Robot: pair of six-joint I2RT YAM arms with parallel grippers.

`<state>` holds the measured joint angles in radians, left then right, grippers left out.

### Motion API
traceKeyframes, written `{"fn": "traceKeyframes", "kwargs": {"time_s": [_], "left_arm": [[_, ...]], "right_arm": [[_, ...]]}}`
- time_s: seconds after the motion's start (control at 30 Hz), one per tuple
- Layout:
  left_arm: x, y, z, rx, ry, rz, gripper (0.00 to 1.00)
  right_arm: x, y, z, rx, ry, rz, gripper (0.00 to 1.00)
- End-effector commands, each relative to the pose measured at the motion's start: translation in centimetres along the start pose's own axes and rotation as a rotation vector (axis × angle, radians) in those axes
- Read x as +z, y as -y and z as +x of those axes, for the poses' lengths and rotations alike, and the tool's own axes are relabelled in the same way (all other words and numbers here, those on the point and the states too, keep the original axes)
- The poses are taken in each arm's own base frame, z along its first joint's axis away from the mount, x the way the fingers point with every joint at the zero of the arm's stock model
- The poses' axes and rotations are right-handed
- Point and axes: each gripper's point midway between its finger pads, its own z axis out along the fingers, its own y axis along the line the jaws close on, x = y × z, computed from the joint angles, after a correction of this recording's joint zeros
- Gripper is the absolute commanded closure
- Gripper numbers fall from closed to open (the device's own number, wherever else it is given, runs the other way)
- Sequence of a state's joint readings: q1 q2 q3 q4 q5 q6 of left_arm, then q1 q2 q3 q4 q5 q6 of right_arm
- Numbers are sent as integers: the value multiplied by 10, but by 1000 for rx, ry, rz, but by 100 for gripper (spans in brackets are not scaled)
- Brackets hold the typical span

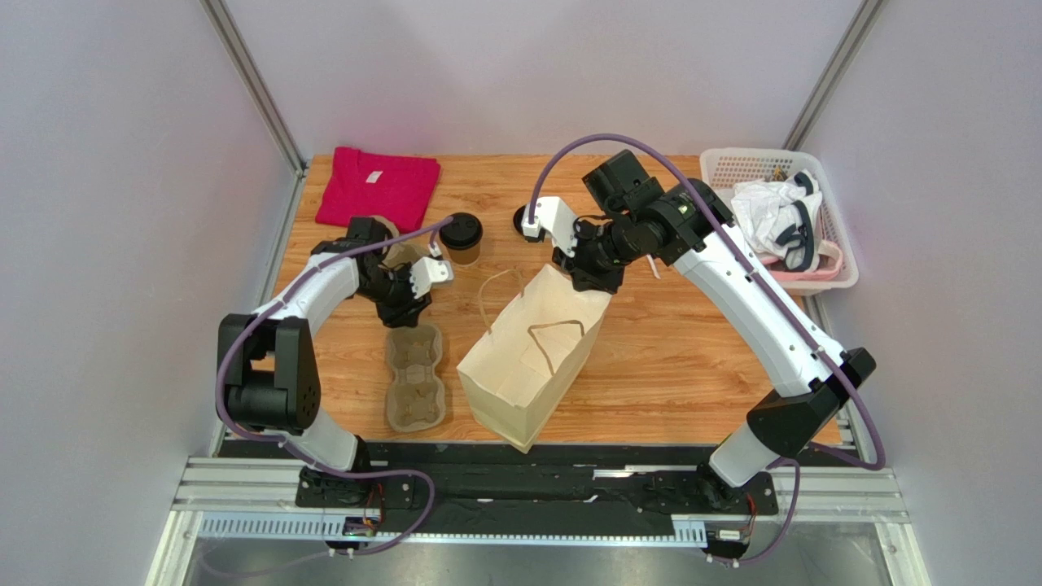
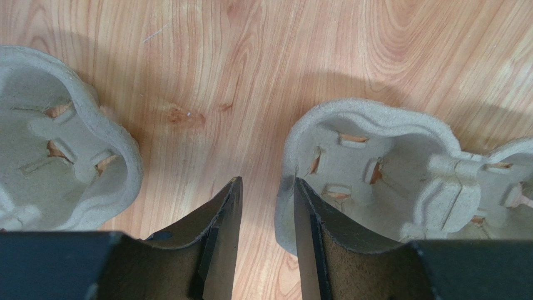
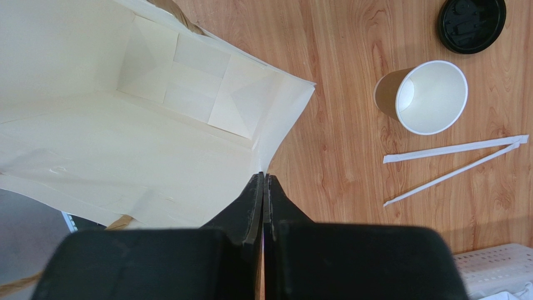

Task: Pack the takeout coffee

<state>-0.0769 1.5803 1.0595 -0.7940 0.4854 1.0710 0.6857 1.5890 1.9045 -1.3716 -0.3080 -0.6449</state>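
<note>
The takeout coffee [image 1: 461, 236], a tan cup under a black lid, stands on the table behind the left arm. My left gripper [image 1: 412, 299] [image 2: 268, 181] hangs open over the wood between two pulp cup carriers [image 2: 62, 144] [image 2: 388, 169]. Nothing is between its fingers, and the right-hand one is against a carrier's rim. The paper bag [image 1: 538, 354] lies mid-table with its mouth held open. My right gripper [image 1: 587, 271] [image 3: 264, 178] is shut on the bag's rim [image 3: 275, 134]. The coffee is out of both wrist views.
An open tan cup with a white inside [image 3: 425, 97], a loose black lid [image 3: 470, 24] and two wrapped straws [image 3: 450, 159] lie behind the bag. A red cloth [image 1: 377, 186] is at the back left. A white basket [image 1: 722, 165] of cloths sits at the back right.
</note>
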Motion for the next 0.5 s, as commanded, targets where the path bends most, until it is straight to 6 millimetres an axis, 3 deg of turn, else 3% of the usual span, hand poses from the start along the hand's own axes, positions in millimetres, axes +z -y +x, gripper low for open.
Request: {"fn": "traceKeyframes", "kwargs": {"time_s": [0.0, 0.3, 0.47], "left_arm": [[-2, -4, 6, 47, -30, 3, 56], [4, 0, 14, 26, -55, 48, 58], [-1, 2, 7, 14, -35, 63, 88]], "right_arm": [[-19, -28, 30, 48, -132, -97, 100], [-19, -29, 31, 51, -134, -101, 100], [-20, -27, 29, 49, -129, -95, 100]]}}
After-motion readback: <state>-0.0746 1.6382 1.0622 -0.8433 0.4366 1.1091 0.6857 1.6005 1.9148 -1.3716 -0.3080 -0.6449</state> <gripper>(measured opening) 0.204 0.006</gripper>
